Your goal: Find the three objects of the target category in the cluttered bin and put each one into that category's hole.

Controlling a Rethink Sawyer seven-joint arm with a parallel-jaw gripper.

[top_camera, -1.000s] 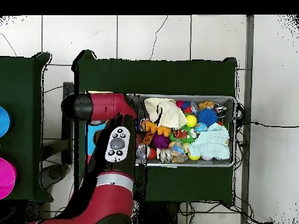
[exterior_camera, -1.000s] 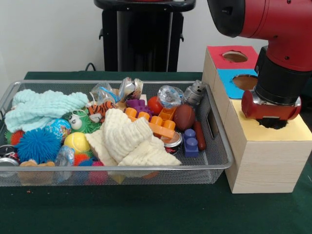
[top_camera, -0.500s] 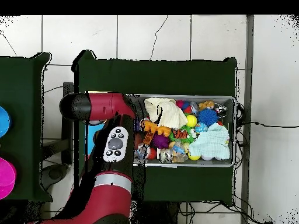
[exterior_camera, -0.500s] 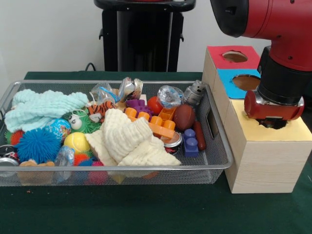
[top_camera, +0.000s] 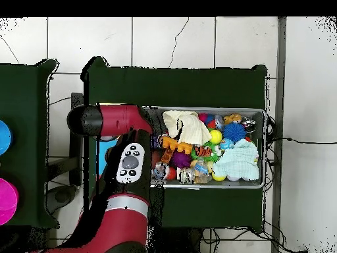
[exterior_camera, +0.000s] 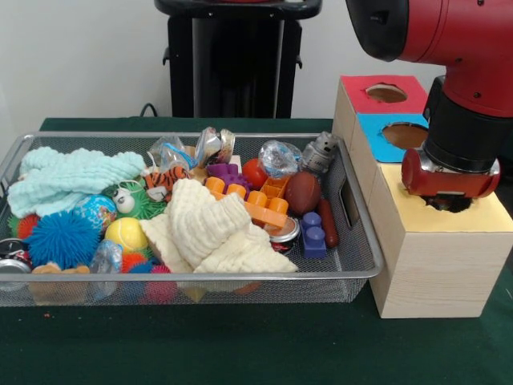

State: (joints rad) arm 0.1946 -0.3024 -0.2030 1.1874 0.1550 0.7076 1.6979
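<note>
- Your gripper (exterior_camera: 449, 200) sits low over the yellow-topped box (exterior_camera: 437, 257), beside the bin's (exterior_camera: 353, 265) right edge.
- Jaws hidden; grip unclear.
- Objects lie leftward.

One wire bin (exterior_camera: 353, 269) sits beside one wooden box (exterior_camera: 425, 265) with three coloured tops, one red (exterior_camera: 365, 92), one blue (exterior_camera: 377, 132) and one yellow (exterior_camera: 489, 216); two round holes show clearly, one in the red top (exterior_camera: 386, 93) and one in the blue (exterior_camera: 405, 134). Inside the bin lie two cloths, one cream (exterior_camera: 210, 228) and one pale blue (exterior_camera: 68, 176). There is also one spiky blue ball (exterior_camera: 62, 239), one yellow ball (exterior_camera: 126, 234), one brown football (exterior_camera: 303, 192) and one toy tiger (exterior_camera: 166, 181).
</note>
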